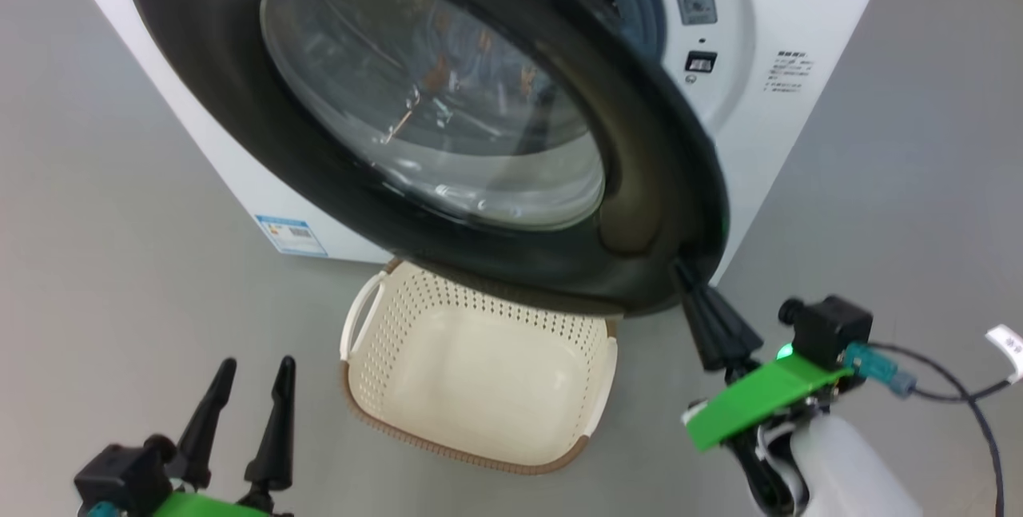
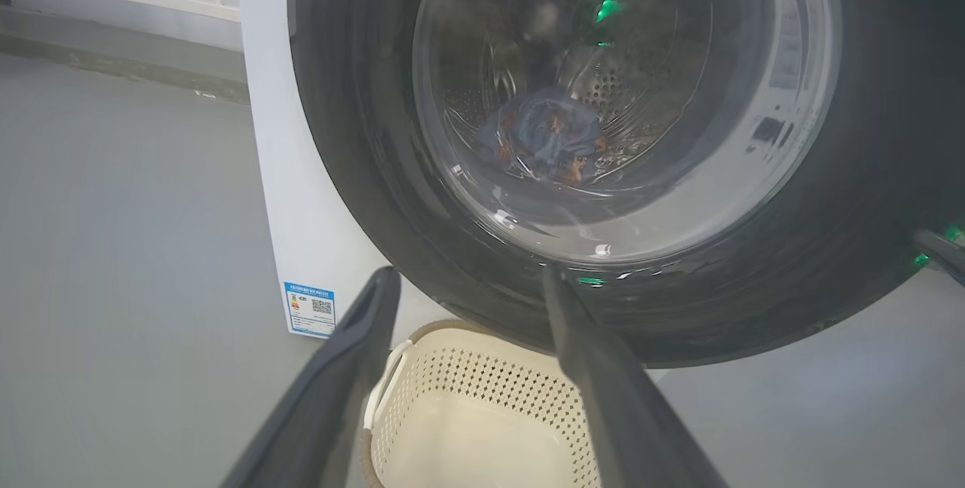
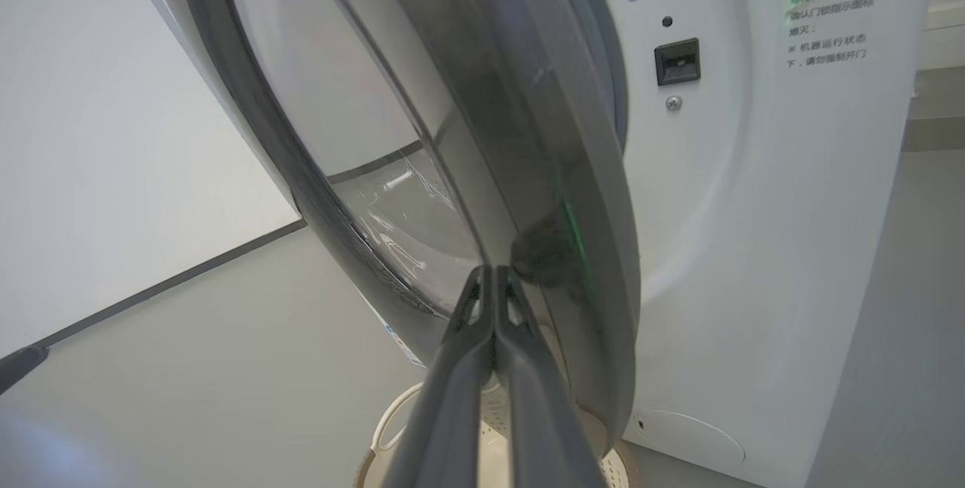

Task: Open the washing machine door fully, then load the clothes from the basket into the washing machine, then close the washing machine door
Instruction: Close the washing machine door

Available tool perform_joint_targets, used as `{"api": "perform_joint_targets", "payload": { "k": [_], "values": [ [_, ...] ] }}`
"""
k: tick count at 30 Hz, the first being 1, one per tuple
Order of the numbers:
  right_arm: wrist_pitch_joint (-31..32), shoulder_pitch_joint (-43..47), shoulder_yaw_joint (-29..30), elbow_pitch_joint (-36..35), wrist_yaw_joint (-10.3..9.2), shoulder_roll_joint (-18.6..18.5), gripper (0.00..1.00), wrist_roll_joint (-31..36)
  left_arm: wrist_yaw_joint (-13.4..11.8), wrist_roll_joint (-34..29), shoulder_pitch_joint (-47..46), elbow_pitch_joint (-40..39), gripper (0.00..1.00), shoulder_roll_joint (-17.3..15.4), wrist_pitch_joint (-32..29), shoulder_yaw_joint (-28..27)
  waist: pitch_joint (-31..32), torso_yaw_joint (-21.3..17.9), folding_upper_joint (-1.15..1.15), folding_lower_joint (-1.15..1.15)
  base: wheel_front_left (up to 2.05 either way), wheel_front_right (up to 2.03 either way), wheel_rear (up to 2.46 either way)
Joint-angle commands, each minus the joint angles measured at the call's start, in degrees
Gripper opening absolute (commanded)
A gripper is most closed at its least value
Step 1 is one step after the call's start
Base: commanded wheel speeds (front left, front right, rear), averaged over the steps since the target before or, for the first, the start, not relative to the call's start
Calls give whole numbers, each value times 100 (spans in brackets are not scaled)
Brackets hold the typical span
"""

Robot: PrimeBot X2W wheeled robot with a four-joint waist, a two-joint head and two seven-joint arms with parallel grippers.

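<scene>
Right gripper (image 1: 684, 276): fingers pressed together, holding nothing, tips at lower rim of large round glossy black washing machine door (image 1: 663, 181); door ajar.
Left gripper (image 1: 254, 369): spread, empty, near small cream perforated plastic basket (image 1: 479, 317); basket bare.
Risk: tips skid off glossy rim, so door stops short of latch on big white boxy washing machine (image 1: 791, 125).
Left wrist view: light blue printed clothes (image 2: 550, 137) plain in drum behind glass. Head view: mostly glare there.

In your head view the white boxy front-loading washing machine (image 1: 799, 21) takes the upper frame, its round glossy black glass-windowed door (image 1: 663, 181) ajar before it. The cream-white perforated plastic basket (image 1: 495, 309) sits on the floor (image 1: 120, 261) at lower centre, partly under the door. In your left wrist view the light blue fabric clothes (image 2: 550, 137) lie in the steel drum (image 2: 648, 73) behind the door.
</scene>
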State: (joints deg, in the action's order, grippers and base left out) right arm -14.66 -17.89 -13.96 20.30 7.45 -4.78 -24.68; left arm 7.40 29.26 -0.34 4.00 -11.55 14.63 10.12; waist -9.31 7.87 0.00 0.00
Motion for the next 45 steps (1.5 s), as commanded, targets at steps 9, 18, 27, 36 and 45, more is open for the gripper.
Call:
{"api": "perform_joint_targets", "payload": {
  "k": [9, 18, 27, 36, 45],
  "values": [
    [-34, -806, 516, -134, 3, 130, 0, 17, 9, 67, -581, -227, 100, -54, 37, -61, -440, 192, 0, 0, 0, 0, 0],
    [-34, -1524, 1030, -54, 3, 136, 0, -35, 9, 121, -838, -306, 100, 24, 37, -59, -796, 260, 0, 0, 0, 0, 0],
    [-34, -2058, 1278, 92, 3, 89, 0, 69, 9, 147, -1080, -320, 100, 91, 37, -33, -1041, 352, 0, 0, 0, 0, 0],
    [-34, -2285, 1409, 39, 3, 111, 0, 180, 9, 130, -1177, -321, 100, 91, 37, -59, -1152, 383, 0, 0, 0, 0, 0],
    [-34, -1775, 960, 86, 3, 91, 9, 233, 9, 87, -1051, -172, 100, 61, 37, -155, -937, 269, 0, 0, 0, 0, 0]
  ]
}}
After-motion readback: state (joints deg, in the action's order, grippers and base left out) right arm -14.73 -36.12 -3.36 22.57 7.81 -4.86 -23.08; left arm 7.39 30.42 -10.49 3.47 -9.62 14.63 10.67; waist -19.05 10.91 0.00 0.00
